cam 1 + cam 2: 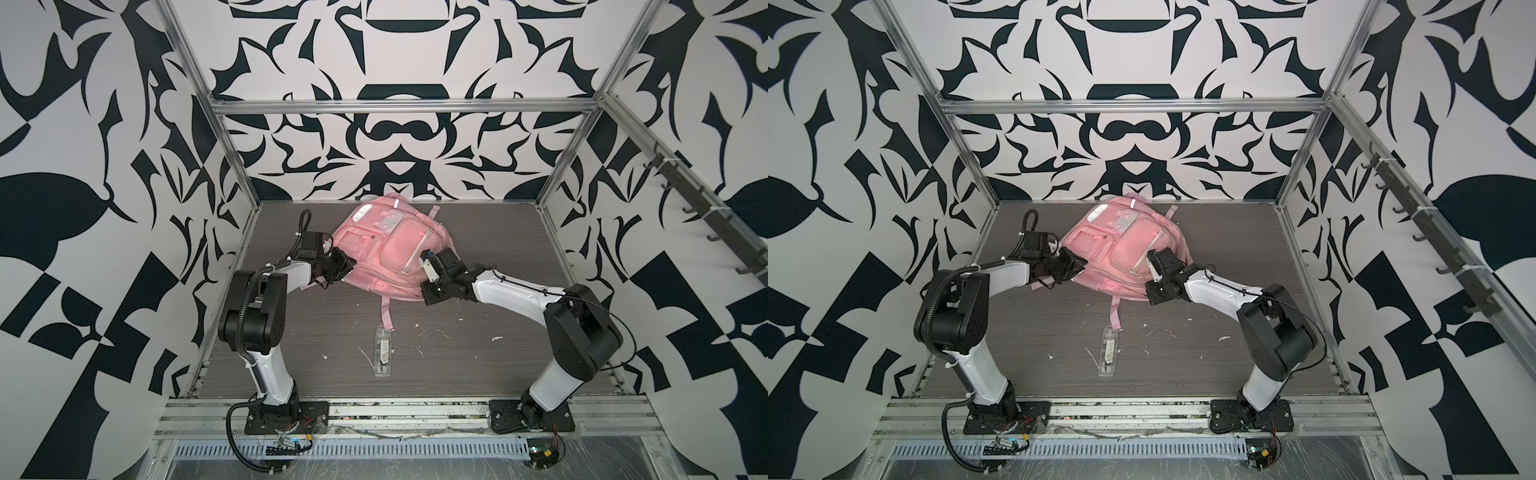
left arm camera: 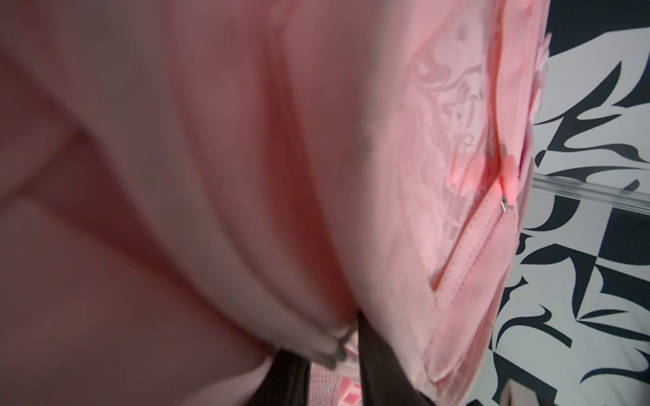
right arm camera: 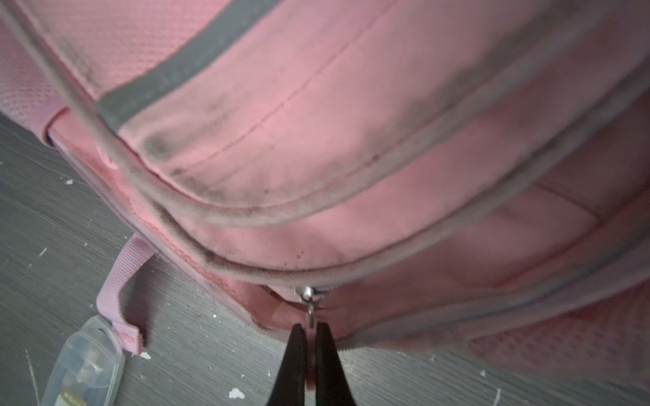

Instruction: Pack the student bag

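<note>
Right gripper (image 3: pixel 308 329) pinches the zip pull (image 3: pixel 310 311) on the student bag (image 1: pixel 386 253), near right edge. Left gripper (image 1: pixel 348 265) presses into the bag's left side. Can't tell whether its jaws hold fabric.

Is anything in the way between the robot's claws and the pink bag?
No, nothing visible. The right claw is shut on a zipper pull of the student bag, and the left claw sits right against the bag's side fabric.

The student bag (image 2: pixel 246 158) fills most of the view with blurred pink fabric, one zip pull (image 2: pixel 506 202) showing; the left gripper (image 2: pixel 329 337) has its fingers apart against it.
</note>
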Tool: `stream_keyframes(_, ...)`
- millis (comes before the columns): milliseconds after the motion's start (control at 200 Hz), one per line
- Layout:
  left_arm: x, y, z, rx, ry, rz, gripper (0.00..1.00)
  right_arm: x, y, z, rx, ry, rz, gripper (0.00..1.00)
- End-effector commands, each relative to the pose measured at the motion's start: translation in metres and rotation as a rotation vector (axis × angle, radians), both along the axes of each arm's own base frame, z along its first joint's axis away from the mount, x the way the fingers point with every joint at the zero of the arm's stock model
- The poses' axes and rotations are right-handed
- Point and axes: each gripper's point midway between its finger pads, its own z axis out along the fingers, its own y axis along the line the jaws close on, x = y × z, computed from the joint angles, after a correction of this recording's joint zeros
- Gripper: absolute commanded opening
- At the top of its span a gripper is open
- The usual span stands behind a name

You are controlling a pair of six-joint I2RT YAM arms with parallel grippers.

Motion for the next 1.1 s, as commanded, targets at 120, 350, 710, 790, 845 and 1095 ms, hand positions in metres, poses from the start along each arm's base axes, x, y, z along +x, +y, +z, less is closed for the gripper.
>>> stream_keyframes(120, 0.019, -0.013, 0.018, 0.007, -0.048, -0.045, 0.62, -0.009, 0.033, 0.014, -0.007, -0.015, 0.062, 0.0)
stream_keyframes(350, -0.011, -0.022, 0.038, 0.047, -0.086, -0.109, 0.63, -0.015, 0.058, 0.019, 0.007, -0.02, 0.116, 0.0)
stream_keyframes(710, -0.07, -0.071, 0.034, 0.095, -0.079, -0.26, 0.55, -0.021, 0.086, 0.027, 0.072, -0.029, 0.163, 0.0)
stream_keyframes(790, -0.078, -0.079, 0.025, 0.103, -0.06, -0.277, 0.54, -0.023, 0.088, 0.028, 0.07, -0.031, 0.171, 0.0)
stream_keyframes(845, -0.081, -0.082, 0.019, 0.101, -0.05, -0.279, 0.52, -0.024, 0.088, 0.028, 0.068, -0.033, 0.17, 0.0)
stream_keyframes(1095, -0.086, -0.091, 0.005, 0.09, -0.027, -0.284, 0.43, -0.029, 0.085, 0.03, 0.067, -0.033, 0.172, 0.0)
